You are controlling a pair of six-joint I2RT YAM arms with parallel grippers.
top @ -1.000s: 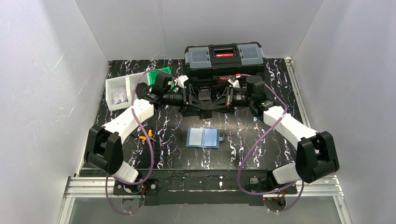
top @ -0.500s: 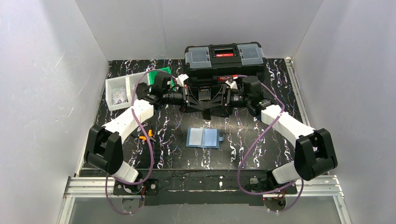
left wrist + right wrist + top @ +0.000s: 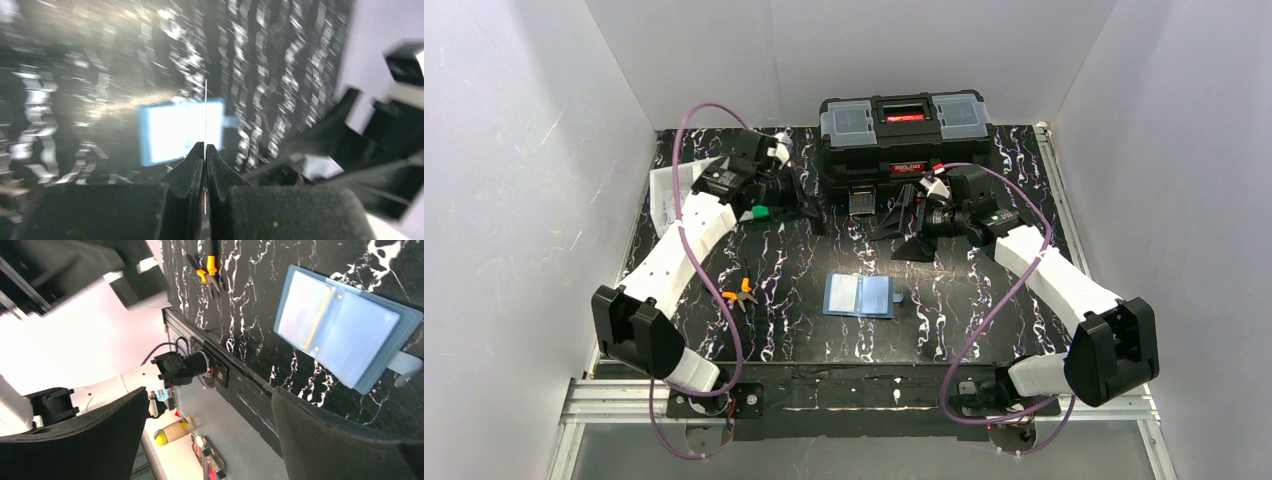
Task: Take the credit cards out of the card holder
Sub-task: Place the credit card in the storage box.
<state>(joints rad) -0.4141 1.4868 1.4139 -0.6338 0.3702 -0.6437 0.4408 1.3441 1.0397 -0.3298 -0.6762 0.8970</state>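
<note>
The card holder (image 3: pixel 859 296) lies open on the table's middle, blue panels up; it also shows in the wrist views (image 3: pixel 175 132) (image 3: pixel 345 335). A thin orange-tan strip (image 3: pixel 320 315) shows inside one sleeve. My left gripper (image 3: pixel 812 212) hovers left of the toolbox and is shut (image 3: pixel 205 146) on a thin credit card (image 3: pixel 205 100) seen edge-on as a pale line. My right gripper (image 3: pixel 902 232) hangs in front of the toolbox, open (image 3: pixel 210 392), with nothing between its fingers. A small dark rectangle (image 3: pixel 861 197) stands at the toolbox's foot; I cannot tell what it is.
A big black toolbox (image 3: pixel 904 125) fills the back centre. A white bin (image 3: pixel 669 195) stands at the left wall, partly behind my left arm. Orange-handled pliers (image 3: pixel 737 292) lie left of the card holder.
The two grippers met in front of the toolbox. The left one shut, the right one opened, and the left arm swung away to the left while the right stayed about where it was.
</note>
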